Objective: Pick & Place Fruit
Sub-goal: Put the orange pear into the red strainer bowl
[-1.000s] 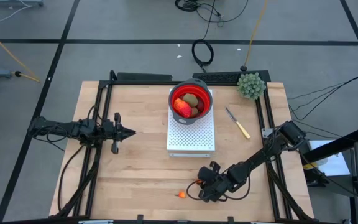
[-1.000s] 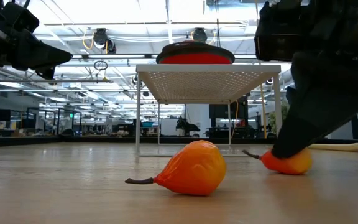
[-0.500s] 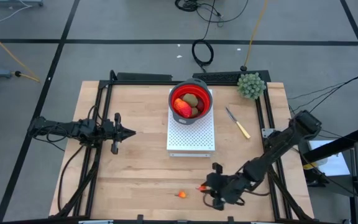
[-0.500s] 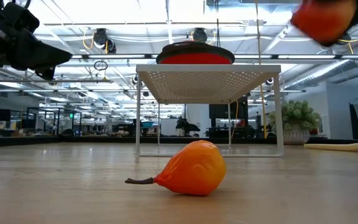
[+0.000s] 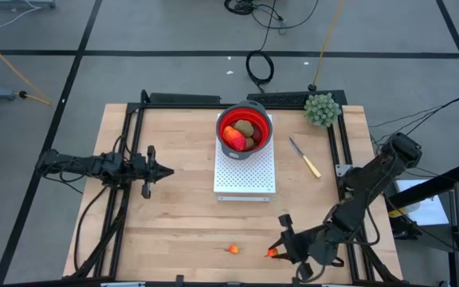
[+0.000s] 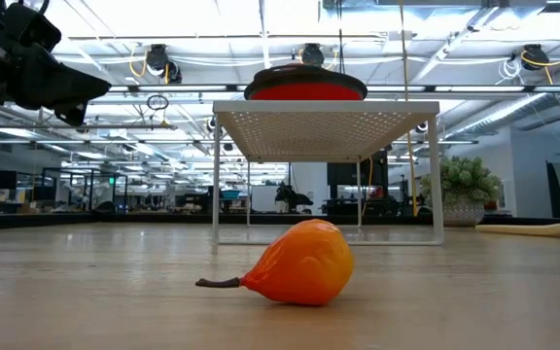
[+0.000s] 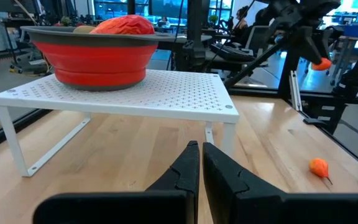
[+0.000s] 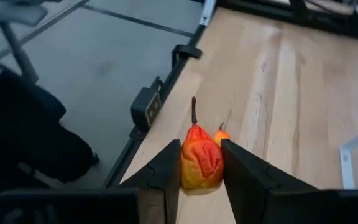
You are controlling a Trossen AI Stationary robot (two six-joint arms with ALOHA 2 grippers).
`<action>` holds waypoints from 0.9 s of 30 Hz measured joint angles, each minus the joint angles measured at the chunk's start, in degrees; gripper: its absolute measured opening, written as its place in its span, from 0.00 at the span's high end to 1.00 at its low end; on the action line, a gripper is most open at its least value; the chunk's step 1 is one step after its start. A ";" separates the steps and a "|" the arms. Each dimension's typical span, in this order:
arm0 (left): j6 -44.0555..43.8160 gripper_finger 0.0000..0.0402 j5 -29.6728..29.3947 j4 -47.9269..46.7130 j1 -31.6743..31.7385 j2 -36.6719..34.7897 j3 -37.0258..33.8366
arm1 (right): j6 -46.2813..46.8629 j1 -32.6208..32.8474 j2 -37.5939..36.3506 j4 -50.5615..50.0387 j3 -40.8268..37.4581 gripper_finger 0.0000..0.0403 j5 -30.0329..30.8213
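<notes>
No brand, label or writing could be read on anything in view.

At the left of the table (image 5: 174, 215), the left gripper (image 5: 166, 169) waited above the wood with its two fingers pressed together, pointing toward the white rack (image 5: 245, 171). In its wrist view the fingers (image 7: 191, 171) met in a thin seam.

In the middle, one white perforated rack stood on the table with one red bowl (image 5: 245, 129) on top of it. The bowl held fruit: one larger red-orange piece (image 5: 233, 138) and at least two brown-green ovals (image 5: 246, 127); any more could not be counted.

Nearer the front edge, one small orange pear (image 5: 233, 249) lay on its side on the wood, stem out, well apart from the rack.

Just right of it, the right gripper (image 5: 276, 251) was lifted off the table, its fingers pinching a second small orange pear (image 8: 201, 163), stem pointing away from the wrist. That made two small pears outside the bowl.

To the right of the rack lay one yellow-handled knife (image 5: 305, 158), and at the back right corner stood one green spiky plant (image 5: 322, 109).
</notes>
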 joint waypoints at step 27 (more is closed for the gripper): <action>-0.46 0.95 0.00 0.00 0.01 0.00 0.00 | -14.41 2.61 -0.27 8.01 -0.92 0.76 -0.05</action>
